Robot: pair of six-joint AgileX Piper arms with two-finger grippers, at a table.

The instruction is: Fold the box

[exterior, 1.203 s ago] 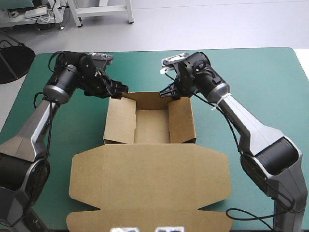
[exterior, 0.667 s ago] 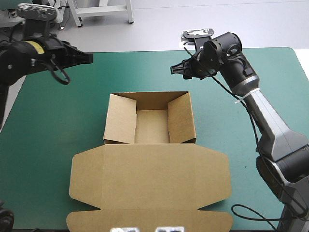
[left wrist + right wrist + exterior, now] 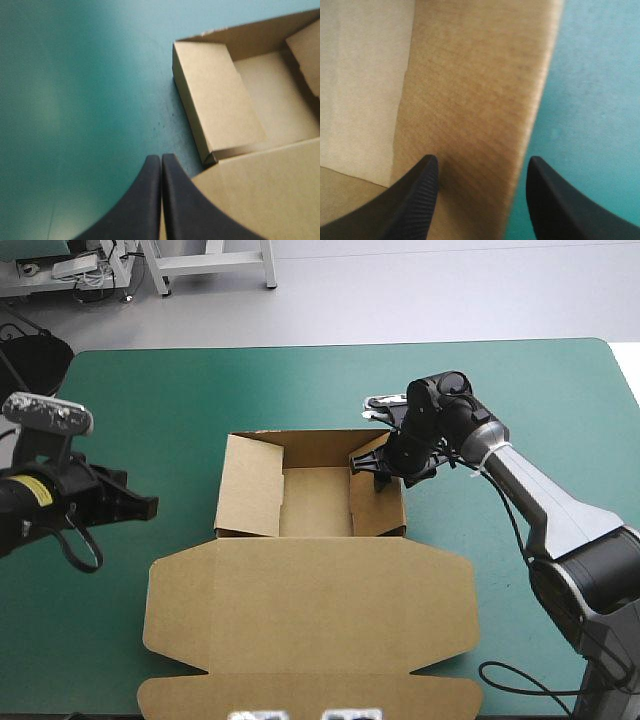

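Note:
The brown box (image 3: 315, 502) stands mid-table as an open tray with its walls raised, and its lid (image 3: 310, 610) lies flat toward the near edge. My right gripper (image 3: 385, 475) is at the box's right wall (image 3: 475, 90). It is open and astride the wall's top, one finger inside the tray and one outside, with a thin gap at the outer finger. My left gripper (image 3: 150, 507) is shut and empty, high over the cover to the left of the box. In the left wrist view the left gripper (image 3: 161, 158) points at the near left corner of the box (image 3: 220, 100).
The flat lid reaches almost to the table's near edge. Teal-green cover (image 3: 150, 400) shows to the left, right and far side of the box.
My left gripper left the box's far left corner, swung round to the left side of the table, and is now shut. My right gripper rose away, then came back down astride the right wall.

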